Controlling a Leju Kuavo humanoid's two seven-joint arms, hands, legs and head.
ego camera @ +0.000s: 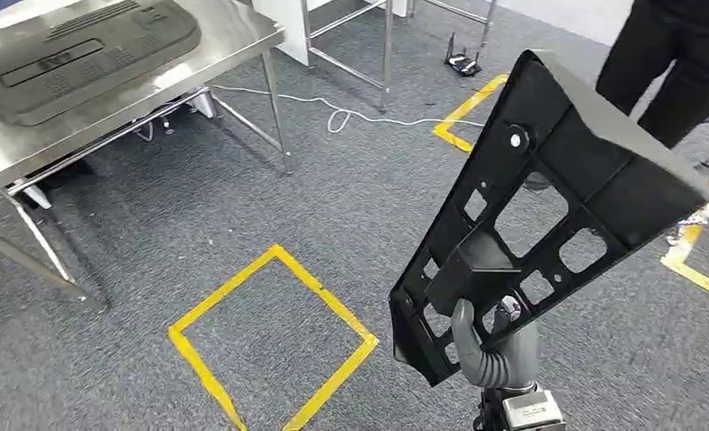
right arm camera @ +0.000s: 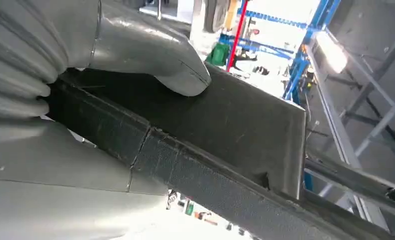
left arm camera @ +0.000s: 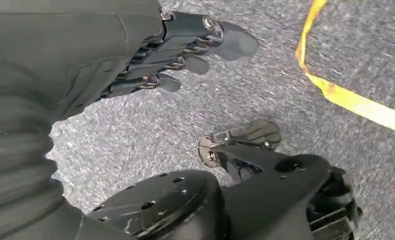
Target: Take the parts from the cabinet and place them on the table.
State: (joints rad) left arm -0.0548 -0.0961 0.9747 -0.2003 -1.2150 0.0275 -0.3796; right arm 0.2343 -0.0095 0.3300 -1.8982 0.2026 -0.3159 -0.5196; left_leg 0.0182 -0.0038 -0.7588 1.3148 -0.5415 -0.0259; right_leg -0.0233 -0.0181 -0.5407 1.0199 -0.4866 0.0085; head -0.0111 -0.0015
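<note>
Head view: looking down on grey carpet (ego camera: 333, 206) marked with a square of yellow tape (ego camera: 275, 337). Grasping a large black plastic part (ego camera: 548, 206) in the right hand (ego camera: 494, 346) at its lower end, thumb lying over the ribbed inner face, the part rising tilted up and to the right, well off the floor. Standing at upper left, a steel table (ego camera: 234, 36) already carrying another dark flat part (ego camera: 82, 54) on its top. Trailing across the carpet beyond the table legs, a white cable (ego camera: 351, 112). Standing at upper right behind the held part, a person's dark trouser legs (ego camera: 665, 63). More yellow tape lying near them.

Left wrist view: hanging over the carpet, the left hand (left arm camera: 185, 50) released, dark fingers (left arm camera: 230, 40) slightly bent and apart, holding nothing. Crossing the floor nearby, a strip of yellow tape.

Right wrist view: pressing the grey thumb (right arm camera: 155, 55) onto the flat face of the black part, its thick textured edge running diagonally across the picture just beside the ribbed wrist cover. Showing behind the part, blue steel framing (right arm camera: 305, 55) and bright lamps, blurred and far off.
</note>
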